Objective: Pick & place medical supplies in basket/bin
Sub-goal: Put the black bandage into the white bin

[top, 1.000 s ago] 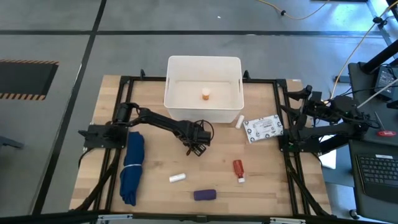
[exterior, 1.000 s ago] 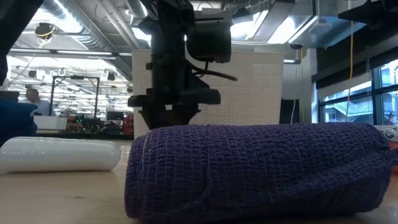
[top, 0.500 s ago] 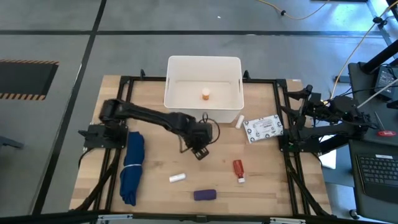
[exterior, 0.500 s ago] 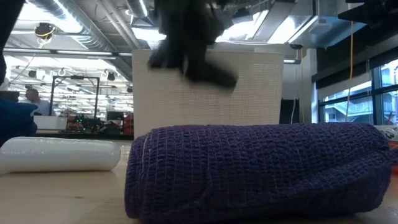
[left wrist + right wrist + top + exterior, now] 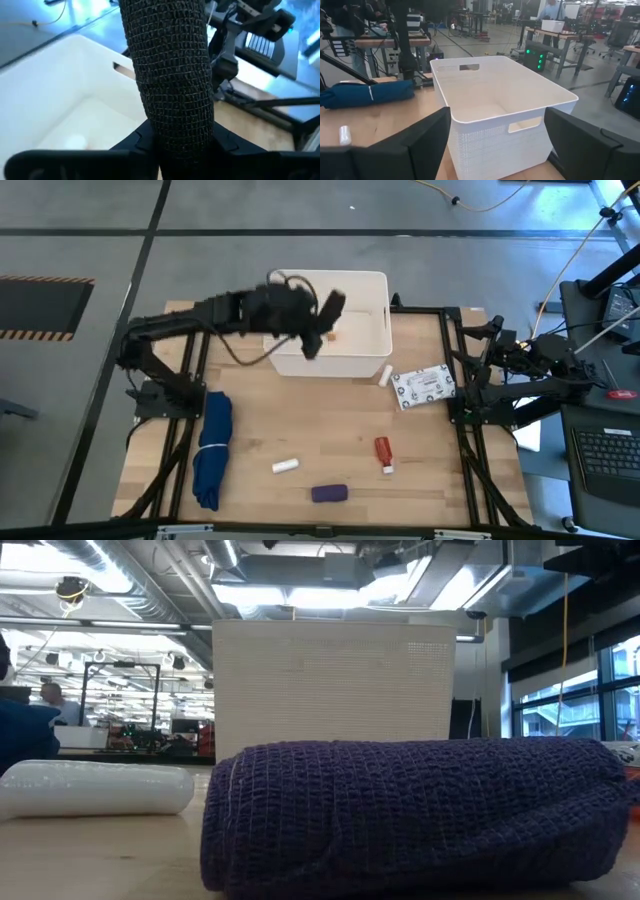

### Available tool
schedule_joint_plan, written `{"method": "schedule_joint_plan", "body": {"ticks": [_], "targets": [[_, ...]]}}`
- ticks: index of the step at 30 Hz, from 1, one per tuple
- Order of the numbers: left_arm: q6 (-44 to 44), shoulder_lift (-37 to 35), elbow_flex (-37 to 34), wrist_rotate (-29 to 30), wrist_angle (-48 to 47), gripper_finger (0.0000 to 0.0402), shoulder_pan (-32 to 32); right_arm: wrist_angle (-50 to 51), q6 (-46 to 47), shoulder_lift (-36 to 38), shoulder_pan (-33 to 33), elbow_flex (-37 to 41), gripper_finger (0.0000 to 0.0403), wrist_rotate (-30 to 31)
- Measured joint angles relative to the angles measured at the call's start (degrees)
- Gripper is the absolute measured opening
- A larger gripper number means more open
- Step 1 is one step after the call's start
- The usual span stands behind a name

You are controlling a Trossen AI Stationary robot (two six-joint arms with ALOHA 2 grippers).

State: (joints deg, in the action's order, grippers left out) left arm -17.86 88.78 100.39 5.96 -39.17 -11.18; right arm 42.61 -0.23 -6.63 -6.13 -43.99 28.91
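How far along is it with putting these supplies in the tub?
One orange vial already lies in the white tub. The left claw holds a black roll over the tub. Two white rolls, red tube, purple roll and blister pack remain on the table. The right claw waits.

Your left claw point(image 5: 322, 330), gripping the black roll point(image 5: 331, 308), hangs above the white bin point(image 5: 375, 285), whose floor holds only an orange vial point(image 5: 330, 332). Bare worktop point(image 5: 300, 420) lies between bin and white roll point(image 5: 286, 466).

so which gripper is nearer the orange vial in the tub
Left. The left gripper, holding a black roll, is over the tub beside the orange vial; the right gripper waits at the table's right edge.
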Motion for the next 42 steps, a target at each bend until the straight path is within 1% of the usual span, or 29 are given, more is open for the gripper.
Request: {"method": "schedule_joint_plan", "body": {"ticks": [2,4,8,13,17,20,24,26,28,31,34,36,38,40,42], "targets": [[3.4,2.2,2.0,-4.1,-2.6,0.0086,-3.9,0.0,0.8,0.0,0.0,0.0,0.0322,0.1],[5.8,5.2,3.9,-6.2,-7.6,0.0082,-7.4,0.0,2.1,0.0,0.0,0.0,0.0322,0.2],[9.2,10.4,7.1,-6.9,-17.1,0.0079,-13.6,0.0,4.7,0.0,0.0,0.0,0.0322,0.2],[14.7,16.9,7.3,-7.4,-18.7,0.0081,-17.6,0.0,6.3,0.0,0.0,0.0,0.0322,0.2],[17.3,21.7,7.3,-8.6,-18.5,0.0079,-18.5,0.0,7.0,0.0,0.0,0.0,0.0322,0.2],[21.1,24.9,7.2,-9.3,-19.0,0.0081,-18.4,0.0,7.7,0.0,0.0,0.0,0.0322,1.0],[25.1,27.6,7.2,-13.5,-18.9,0.0083,-17.9,0.1,8.7,0.0,0.0,0.0,0.0322,3.0],[26.9,28.5,7.2,-14.4,-19.0,0.0082,-17.4,0.1,9.0,0.0,0.0,0.0,0.0322,3.6],[29.7,29.0,7.2,-14.4,-19.0,0.0082,-16.8,0.1,9.0,0.0,0.0,0.0,0.0322,3.6],[37.2,29.3,7.3,-14.3,-19.2,0.0083,-15.7,0.1,9.0,0.0,0.0,0.0,0.0322,3.6],[42.4,29.4,7.1,-12.2,-19.2,0.0086,-14.7,0.1,9.0,0.0,0.0,0.0,0.0322,3.7],[43.6,29.4,7.1,-9.5,-19.1,0.0087,-14.1,0.1,9.0,0.0,0.0,0.0,0.0322,3.7],[43.7,29.4,7.0,-8.3,-19.2,0.0087,-13.9,0.1,9.0,0.0,0.0,0.0,0.0322,3.7],[43.7,29.5,7.0,-8.9,-19.1,0.0087,-14.1,0.1,9.0,0.0,0.0,0.0,0.0322,3.7],[43.7,29.9,7.0,-11.1,-19.0,0.0087,-14.2,0.1,9.0,0.0,0.0,0.0,0.0322,3.7]]}}
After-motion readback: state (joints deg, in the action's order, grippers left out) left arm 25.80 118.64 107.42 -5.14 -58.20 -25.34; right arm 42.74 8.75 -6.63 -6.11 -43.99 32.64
